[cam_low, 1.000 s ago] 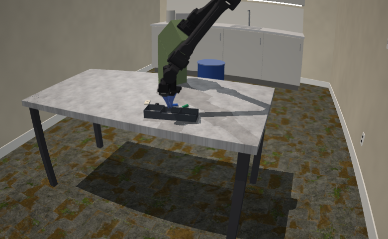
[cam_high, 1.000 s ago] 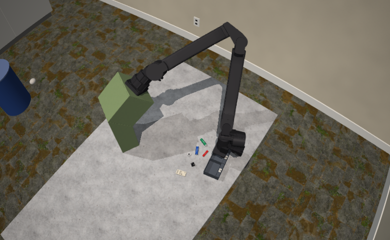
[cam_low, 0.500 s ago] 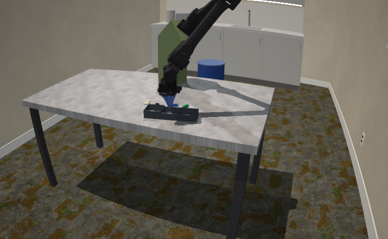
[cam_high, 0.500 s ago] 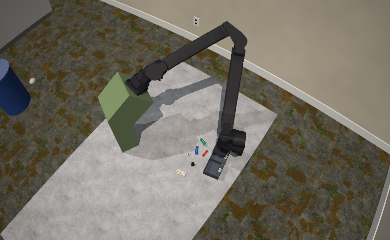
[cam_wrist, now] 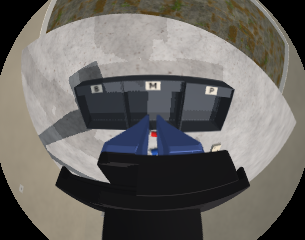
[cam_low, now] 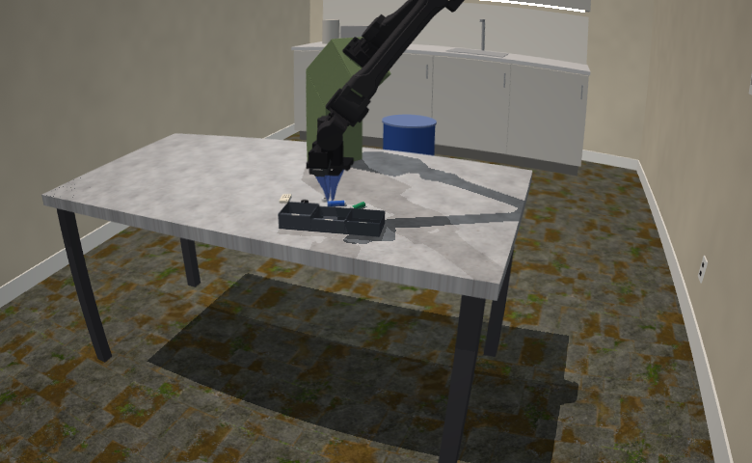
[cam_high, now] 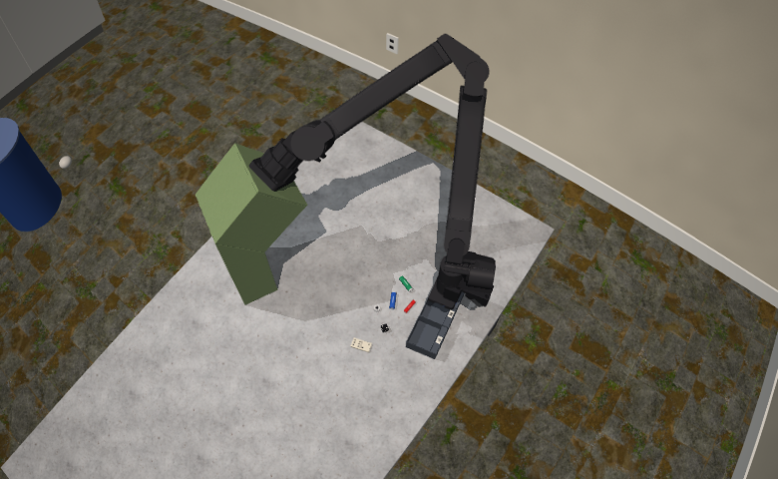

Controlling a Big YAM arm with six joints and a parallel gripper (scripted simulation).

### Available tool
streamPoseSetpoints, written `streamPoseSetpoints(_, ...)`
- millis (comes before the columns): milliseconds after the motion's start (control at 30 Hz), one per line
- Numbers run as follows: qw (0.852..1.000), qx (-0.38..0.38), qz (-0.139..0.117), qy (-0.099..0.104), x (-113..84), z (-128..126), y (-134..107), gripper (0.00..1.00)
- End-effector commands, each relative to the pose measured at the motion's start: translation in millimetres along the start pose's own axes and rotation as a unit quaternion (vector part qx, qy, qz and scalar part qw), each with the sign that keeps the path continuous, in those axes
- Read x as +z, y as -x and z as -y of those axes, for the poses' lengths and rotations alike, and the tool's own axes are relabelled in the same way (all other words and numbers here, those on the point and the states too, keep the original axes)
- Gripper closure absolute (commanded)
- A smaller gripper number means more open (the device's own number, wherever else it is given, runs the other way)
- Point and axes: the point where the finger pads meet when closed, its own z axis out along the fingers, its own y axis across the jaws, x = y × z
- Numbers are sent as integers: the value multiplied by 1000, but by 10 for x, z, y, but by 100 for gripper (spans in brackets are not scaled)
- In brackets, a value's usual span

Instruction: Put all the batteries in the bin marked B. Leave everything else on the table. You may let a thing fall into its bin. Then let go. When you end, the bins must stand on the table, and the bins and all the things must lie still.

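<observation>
A green battery (cam_high: 405, 283) (cam_low: 359, 204), a blue battery (cam_high: 392, 299) (cam_low: 335, 203) (cam_wrist: 154, 151) and a red battery (cam_high: 409, 305) (cam_wrist: 154, 134) lie on the table behind the dark bin row, seen from the exterior view. Bin B (cam_low: 365, 225) (cam_wrist: 106, 106) is the row's right end there and the left end in the wrist view. No thing shows in its visible part. My gripper (cam_low: 330, 201) (cam_wrist: 152, 119) is shut, with a thin gap and nothing held. Its blue fingers point down above the table near the blue and red batteries. In the top view the arm hides the fingers and bin B.
Bin M (cam_high: 435, 314) (cam_wrist: 142, 106) and bin P (cam_high: 426, 336) (cam_wrist: 198, 106) adjoin, with bin M next to bin B. A cream domino (cam_high: 360, 344) (cam_low: 284, 198), a black die (cam_high: 384, 327) and a small white piece (cam_high: 376, 307) lie near the batteries. A tall green block (cam_high: 256, 226) (cam_low: 325, 92) stands farther off.
</observation>
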Motion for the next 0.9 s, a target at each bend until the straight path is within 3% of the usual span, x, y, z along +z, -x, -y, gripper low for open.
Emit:
streamPoseSetpoints(0, 1000, -1, -7, 0, 25, -4, -61, 91)
streamPoseSetpoints(33, 1000, -1, -7, 0, 25, -4, -61, 91)
streamPoseSetpoints(67, 1000, -3, 3, 2, -44, -163, 37, 91)
streamPoseSetpoints(533, 1000, -6, 8, 5, -60, -899, 89, 91)
streamPoseSetpoints(700, 1000, -3, 4, 4, -56, -964, 23, 91)
streamPoseSetpoints(767, 1000, 6, -4, -1, 8, -853, -37, 91)
streamPoseSetpoints(867, 1000, -2, 3, 3, 134, -895, 26, 91)
